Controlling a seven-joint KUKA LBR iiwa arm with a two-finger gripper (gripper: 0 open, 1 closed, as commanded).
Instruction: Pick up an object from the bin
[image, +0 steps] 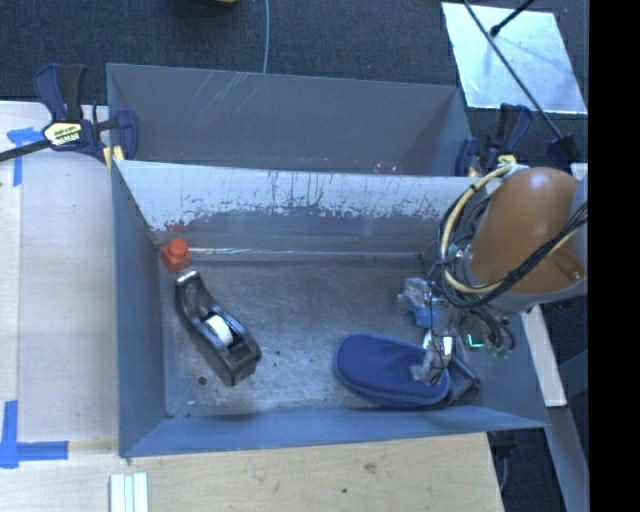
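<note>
Gripper (436, 362) sits low on the right end of the blue soft oval thing (378, 372) in the bin's (300, 205) near-right corner, likely placed to grab it, open or closed I can't tell.

From the right the arm (545, 292) reaches in, its wrist capped by a rounded orange cover (525, 225), with yellow and black cables (461, 235) looping round it. The gripper (436, 362) hangs low, pointing down and slightly leftward.

Robotics lab, grey metal bin (300, 120), cabled arm (525, 235)
</note>
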